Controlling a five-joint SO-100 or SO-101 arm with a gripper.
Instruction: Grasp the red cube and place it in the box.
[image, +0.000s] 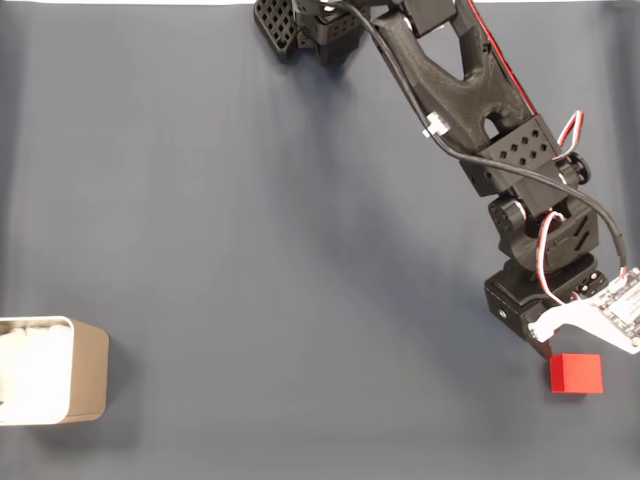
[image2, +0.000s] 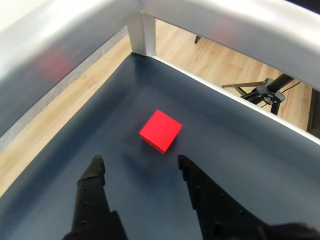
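Claw (image2: 141, 161) spread wide just short of the unmarked red cube (image2: 160, 131).

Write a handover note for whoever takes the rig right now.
End effector: open, holding nothing, fingers apart just short of the cube in the wrist view.
Cube: on the dark mat, at lower right in the fixed view, not between the fingers yet.
Box: far left edge of the fixed view, white lining visible, no cube inside.
Done: approach to the cube.
Left: close on the cube, lift, carry across the mat, drop in the box.
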